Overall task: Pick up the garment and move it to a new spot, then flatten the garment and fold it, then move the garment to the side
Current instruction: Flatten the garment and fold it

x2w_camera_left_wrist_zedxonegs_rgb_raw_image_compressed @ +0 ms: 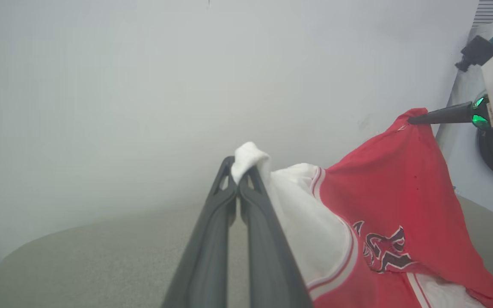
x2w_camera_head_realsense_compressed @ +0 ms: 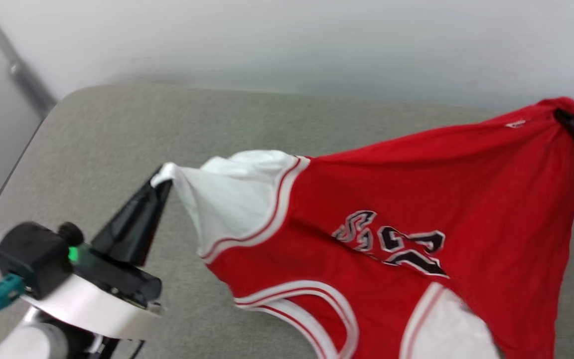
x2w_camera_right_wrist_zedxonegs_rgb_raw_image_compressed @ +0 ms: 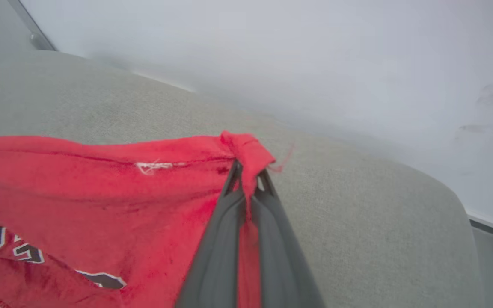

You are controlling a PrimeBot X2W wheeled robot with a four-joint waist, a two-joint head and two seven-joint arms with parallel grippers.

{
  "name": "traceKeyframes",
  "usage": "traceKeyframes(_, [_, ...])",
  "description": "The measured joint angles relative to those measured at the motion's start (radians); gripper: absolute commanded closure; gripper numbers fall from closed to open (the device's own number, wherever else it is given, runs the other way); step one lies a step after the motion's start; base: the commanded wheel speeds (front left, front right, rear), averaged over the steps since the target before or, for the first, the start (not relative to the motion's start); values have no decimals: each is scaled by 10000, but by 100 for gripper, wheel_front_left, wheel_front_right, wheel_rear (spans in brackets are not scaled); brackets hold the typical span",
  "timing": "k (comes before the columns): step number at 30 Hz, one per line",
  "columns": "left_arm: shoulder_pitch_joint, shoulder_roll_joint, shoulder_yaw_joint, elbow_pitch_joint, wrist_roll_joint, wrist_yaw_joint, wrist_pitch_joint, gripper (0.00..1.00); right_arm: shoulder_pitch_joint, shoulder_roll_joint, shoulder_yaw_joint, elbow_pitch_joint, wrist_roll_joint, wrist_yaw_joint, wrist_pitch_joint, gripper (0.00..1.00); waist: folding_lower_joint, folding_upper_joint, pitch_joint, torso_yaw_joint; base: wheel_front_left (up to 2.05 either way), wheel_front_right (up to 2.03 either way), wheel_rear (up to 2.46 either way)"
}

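Your left end effector clamps a white sleeve, your right end effector a red corner: the red-and-white jersey T-shirt hangs above the grey padded surface. Carrying step, seemingly; next, spread it flat.

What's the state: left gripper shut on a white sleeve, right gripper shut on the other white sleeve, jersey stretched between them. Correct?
No. The right gripper is shut on a red corner of the garment, not a white sleeve: see the right wrist view. The rest holds, left gripper included.
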Motion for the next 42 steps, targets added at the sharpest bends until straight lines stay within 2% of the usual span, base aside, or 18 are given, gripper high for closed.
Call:
traceKeyframes(5, [-237, 531, 792, -573, -127, 167, 61, 100, 14, 31, -219, -1154, 305, 0, -67, 100, 0, 0, -405, -714, 0, 0, 0])
traceKeyframes(12, [-1184, 1137, 1839, -995, -230, 173, 84, 100, -74, 201, -441, -2451, 408, 0, -184, 100, 0, 0, -676, -1517, 0, 0, 0])
traceKeyframes(22, [-3344, 1338, 2592, -972, -430, 142, 286, 100, -726, 767, -846, -3325, 309, 0, -424, 100, 0, 0, -351, -2031, 0, 0, 0])
traceKeyframes(34, [-6126, 1503, 2523, -71, -541, -293, 890, 100, -2028, 1116, -1112, -3593, -38, 0, -811, 100, 0, 0, 814, -2245, 0, 0, 0])
traceKeyframes(42, [-9240, 1296, 2201, 1685, -702, -986, 1390, 100, -3950, 1279, -1214, -3099, -591, 0, -1649, 100, 1, 0, 2259, -2246, 0, 0, 0])
